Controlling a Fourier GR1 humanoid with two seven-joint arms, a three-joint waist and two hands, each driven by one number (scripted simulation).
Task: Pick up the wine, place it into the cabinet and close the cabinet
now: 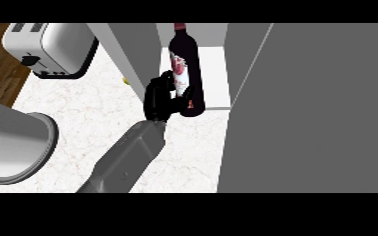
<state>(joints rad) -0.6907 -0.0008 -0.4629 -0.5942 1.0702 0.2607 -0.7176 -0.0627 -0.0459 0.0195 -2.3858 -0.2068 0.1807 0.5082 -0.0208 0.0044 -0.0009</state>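
Note:
The wine bottle point(184, 55) is dark with a pale label, its neck pointing to the far side and its base toward me. It hangs over the white shelf point(214, 77) of the cabinet, between the grey side wall point(136, 55) and the open door point(310, 105). My left hand point(158, 100) is curled round the bottle's lower part from the left. The forearm point(125, 155) comes in from the lower edge. My right hand does not show.
A silver toaster point(52, 47) stands at the far left on the marble counter point(81, 110). A large grey round vessel point(22, 145) sits at the left edge. A small yellow thing point(125, 80) peeks out beside the cabinet wall. The open door fills the right side.

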